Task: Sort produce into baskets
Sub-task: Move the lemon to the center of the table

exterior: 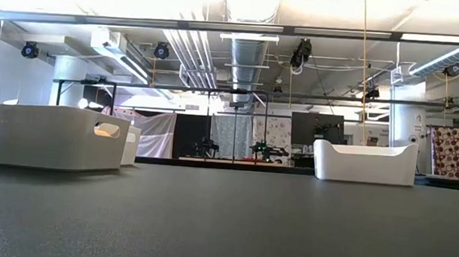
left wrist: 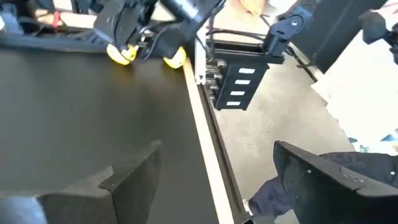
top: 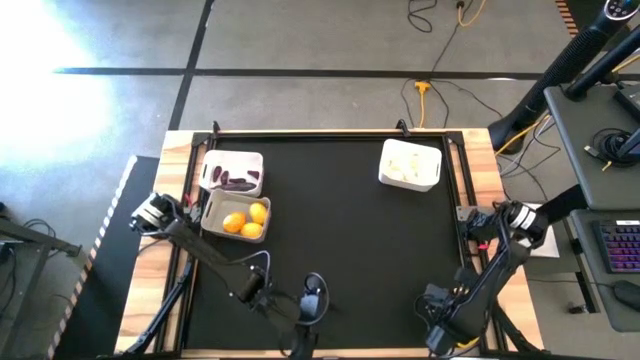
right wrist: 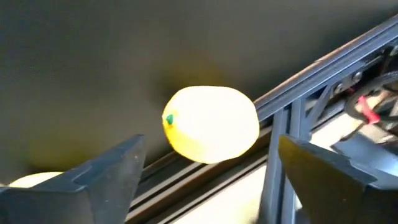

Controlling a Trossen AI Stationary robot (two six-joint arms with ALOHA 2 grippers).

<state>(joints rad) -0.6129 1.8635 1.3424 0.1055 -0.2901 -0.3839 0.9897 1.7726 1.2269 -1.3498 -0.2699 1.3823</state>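
Lemons [top: 246,221], purple pcs [top: 236,181], garlic [top: 406,166] sit binned; one lemon [right wrist: 211,124] loose just ahead of right gripper [right wrist: 205,180], jaws wide, empty. Left gripper [left wrist: 214,180] open, empty.

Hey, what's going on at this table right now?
A two-armed robot is sorting produce into three white baskets. One basket holds yellow-orange lemons, the one beside it holds dark purple pieces, and a third across the mat holds white bulbs. Both arms are pulled back to the near edge. The right tool is open, with a yellow lemon lying on the mat between its fingers by the frame rail, not gripped. The left tool is open and empty.
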